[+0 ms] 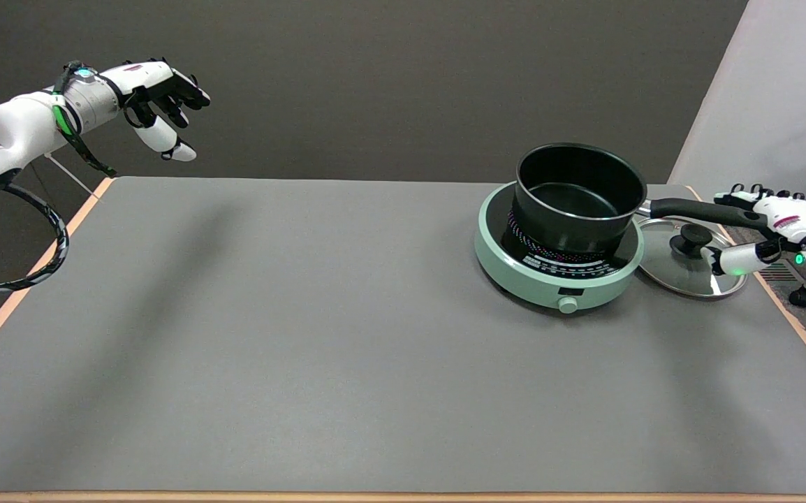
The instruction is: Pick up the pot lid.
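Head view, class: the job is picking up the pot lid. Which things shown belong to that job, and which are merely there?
Belongs to the job:
- pot lid, lying flat on the table beside the cooker, black knob up
- right hand, at the lid's edge, not yet holding it

Merely there:
- black pot, open, standing on the cooker
- green cooker
- idle left hand, in the air

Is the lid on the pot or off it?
Off. The pot sits open on the green cooker; the lid lies on the table beside it.
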